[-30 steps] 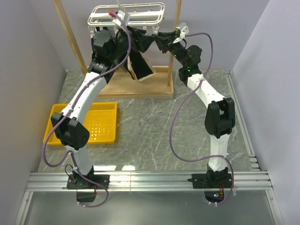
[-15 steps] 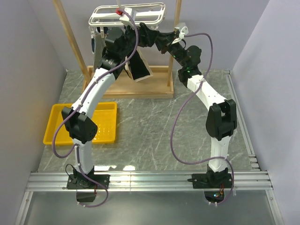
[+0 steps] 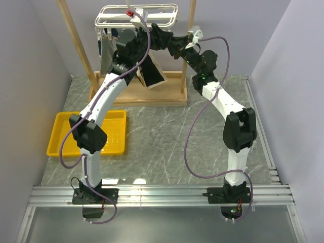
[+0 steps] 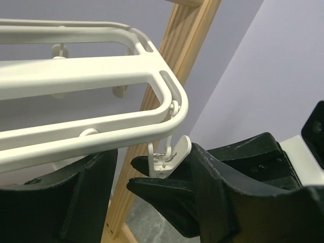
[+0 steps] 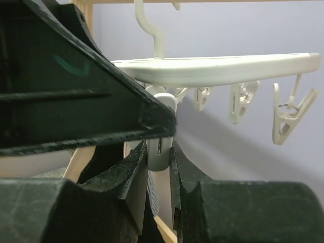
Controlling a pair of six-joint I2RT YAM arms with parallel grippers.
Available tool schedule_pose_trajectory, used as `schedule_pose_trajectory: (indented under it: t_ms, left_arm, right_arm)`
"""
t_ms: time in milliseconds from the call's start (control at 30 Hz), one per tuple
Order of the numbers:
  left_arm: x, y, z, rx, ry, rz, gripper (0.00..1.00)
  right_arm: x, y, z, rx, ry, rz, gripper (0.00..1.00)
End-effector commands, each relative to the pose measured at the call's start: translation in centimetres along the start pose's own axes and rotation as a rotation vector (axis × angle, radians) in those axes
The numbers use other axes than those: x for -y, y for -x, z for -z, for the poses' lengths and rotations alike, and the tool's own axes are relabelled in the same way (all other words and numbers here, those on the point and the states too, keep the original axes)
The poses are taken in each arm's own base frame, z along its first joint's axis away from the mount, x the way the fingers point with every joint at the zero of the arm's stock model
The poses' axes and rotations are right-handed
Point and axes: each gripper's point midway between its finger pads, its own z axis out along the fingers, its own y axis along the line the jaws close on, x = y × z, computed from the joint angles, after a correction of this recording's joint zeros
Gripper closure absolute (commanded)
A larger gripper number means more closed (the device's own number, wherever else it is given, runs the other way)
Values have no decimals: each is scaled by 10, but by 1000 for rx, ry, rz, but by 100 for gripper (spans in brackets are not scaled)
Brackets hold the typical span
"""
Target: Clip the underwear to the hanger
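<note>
Right pincer (image 5: 159, 157) squeezing small white clip (image 4: 169, 154) on white plastic bar hanger (image 5: 217, 68); left pincer (image 4: 154, 172) gapes around it; black underwear (image 3: 152, 75) hangs below.

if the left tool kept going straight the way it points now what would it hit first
Most likely the white clip hanging at a corner of the hanger. It sits dead ahead of the left tool, pinched by the right tool. Depth is hard to judge here.
</note>
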Motion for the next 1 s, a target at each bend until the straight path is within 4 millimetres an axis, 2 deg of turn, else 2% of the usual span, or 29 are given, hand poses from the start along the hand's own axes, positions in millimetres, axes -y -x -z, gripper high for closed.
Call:
schedule_pose_trajectory:
  t_ms: [0,167,467,567,600,700,733,767,833,867,967]
  left_arm:
    - [14,28,-3,85,-32,7,36]
    - [13,29,-6,94,-25,20,37]
    - [18,39,-3,143,-46,28,54]
    - [18,41,-3,149,-44,27,66]
    - [19,44,-2,160,-46,25,77]
    - [18,43,-1,162,-47,29,100]
    - [18,42,-2,160,-52,31,100]
    - [20,43,-1,162,-59,31,100]
    - [21,42,-1,159,-66,26,100]
    - [21,42,-1,159,-69,25,100]
    - [21,40,-1,155,-69,23,100]
  right_arm:
    - [-15,44,-2,77,32,53,100]
    - [-17,45,-1,78,41,51,100]
    - [-19,43,0,75,46,46,100]
    - [-20,40,0,70,48,44,100]
    - [-20,41,0,70,48,43,100]
    - [-19,40,2,65,43,43,100]
    - [-18,40,2,59,43,43,100]
    - [-18,38,3,53,42,41,88]
    - [-17,37,7,37,37,34,72]
    - [-15,34,11,22,30,27,57]
    - [-6,28,24,-20,22,-9,44]
